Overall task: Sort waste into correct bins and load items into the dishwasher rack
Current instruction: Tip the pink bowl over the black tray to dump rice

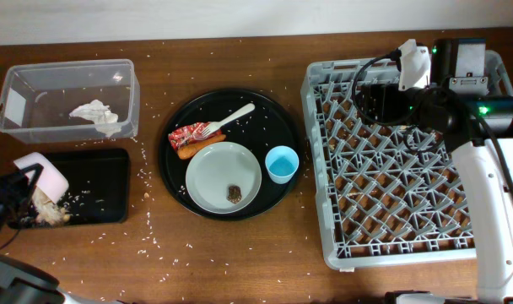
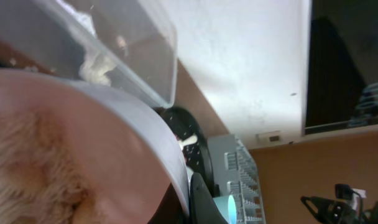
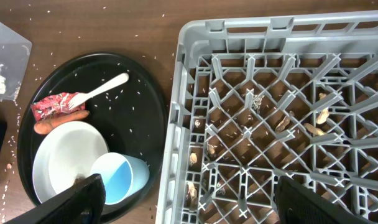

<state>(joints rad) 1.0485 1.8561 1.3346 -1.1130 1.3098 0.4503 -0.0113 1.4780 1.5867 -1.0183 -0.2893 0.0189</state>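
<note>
My left gripper (image 1: 20,187) is shut on the rim of the cream bowl (image 1: 42,173), which is tipped over the flat black tray (image 1: 105,181); brownish scraps (image 1: 47,211) lie below it. In the left wrist view the bowl (image 2: 83,155) fills the frame beside my finger (image 2: 200,200). The clear tub (image 1: 37,93) holds the white napkin (image 1: 96,112). The grey plate (image 1: 214,173) with a brown scrap (image 1: 234,193), the red wrapper (image 1: 189,133), sausage piece (image 1: 197,149), white fork (image 1: 231,118) and blue cup (image 1: 282,164) sit on the round black tray (image 1: 265,118). My right gripper (image 1: 376,100) is open and empty above the grey rack (image 1: 408,245), near its left side (image 3: 192,194).
Rice grains (image 1: 151,177) are scattered over the brown table and the flat black tray. Bits of food show through the rack's lattice floor (image 3: 282,121). The right arm (image 1: 493,194) runs along the rack's right side.
</note>
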